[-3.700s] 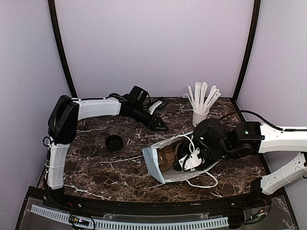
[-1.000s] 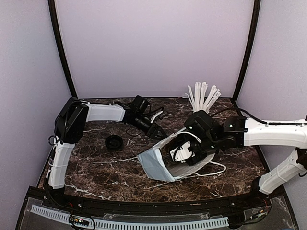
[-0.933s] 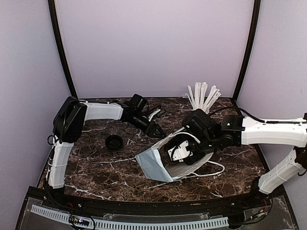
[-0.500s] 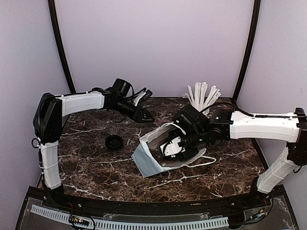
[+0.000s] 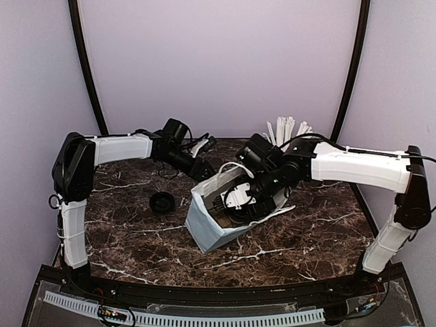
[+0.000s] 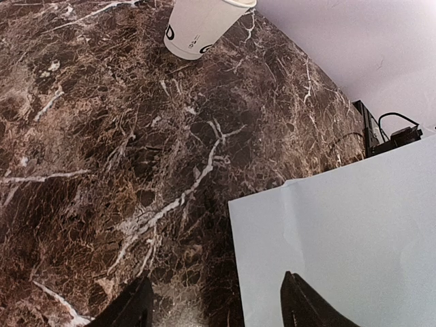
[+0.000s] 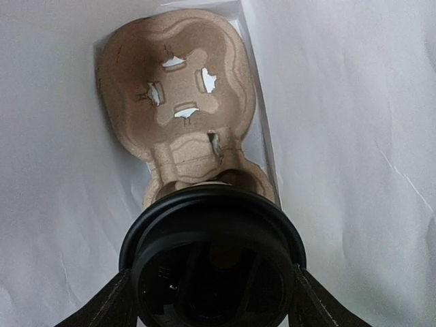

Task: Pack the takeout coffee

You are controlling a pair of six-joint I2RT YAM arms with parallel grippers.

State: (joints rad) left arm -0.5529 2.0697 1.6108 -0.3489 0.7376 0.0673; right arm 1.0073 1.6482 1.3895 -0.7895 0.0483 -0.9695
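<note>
The takeout coffee point(image 7: 211, 272) shows only in the right wrist view, as a round black lid. It sits in the near slot of a brown pulp cup carrier point(image 7: 177, 95) at the bottom of a white paper bag point(image 5: 208, 228). My right gripper point(image 5: 230, 203) reaches into the bag's mouth. In its wrist view the right gripper point(image 7: 211, 300) has its fingers point(image 7: 112, 303) against both sides of the lid. My left gripper point(image 5: 203, 174) is open beside the bag's upper edge. In its wrist view the left gripper point(image 6: 218, 306) is empty, with one finger in front of the bag's wall point(image 6: 340, 231).
A white cup of long white sticks point(image 5: 286, 133) stands at the back right, and its base shows in the left wrist view point(image 6: 197, 27). A loose black lid point(image 5: 162, 201) lies on the marble table point(image 5: 136, 238) at the left.
The bag has gone from lying on its side to tilted nearly upright and has shifted left and back with my right gripper inside it. My left gripper swung back, then returned to the bag's edge.
</note>
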